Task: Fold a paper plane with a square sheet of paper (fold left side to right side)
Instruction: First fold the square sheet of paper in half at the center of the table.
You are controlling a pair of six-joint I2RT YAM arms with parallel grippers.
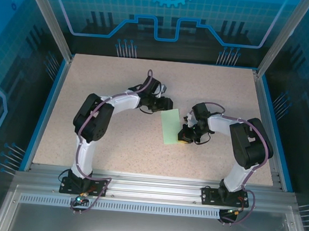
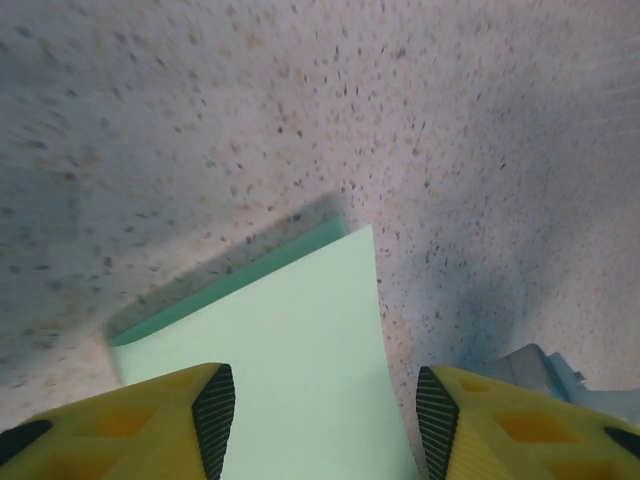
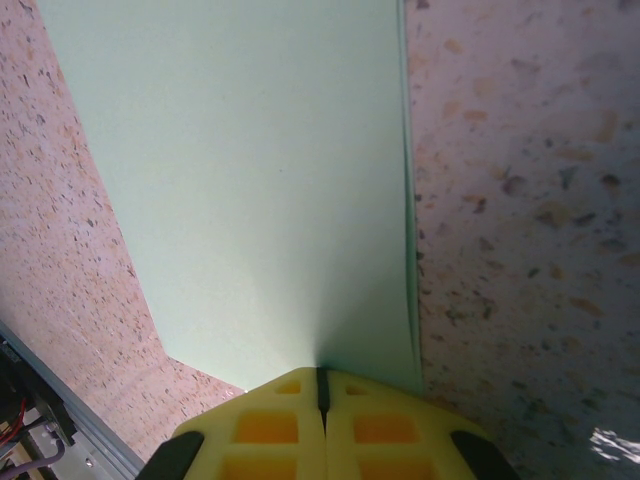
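Observation:
The square sheet of paper (image 1: 171,125) is pale mint green and lies on the table as a narrow upright rectangle, two layers with the edges nearly matched. My right gripper (image 1: 184,137) sits at the sheet's near right edge. In the right wrist view it (image 3: 322,388) is shut, with the paper (image 3: 260,180) running into the closed yellow tips. My left gripper (image 1: 165,104) hovers at the sheet's far left corner. In the left wrist view it (image 2: 325,418) is open, black pads (image 2: 215,412) apart above the paper (image 2: 290,350), holding nothing. A darker lower layer peeks out at the far edge.
The speckled beige table (image 1: 114,144) has a blue rim (image 1: 43,112) on the left and right. Aluminium posts (image 1: 47,16) stand at the back corners, and a metal rail (image 1: 149,187) carrying both arm bases runs along the near edge.

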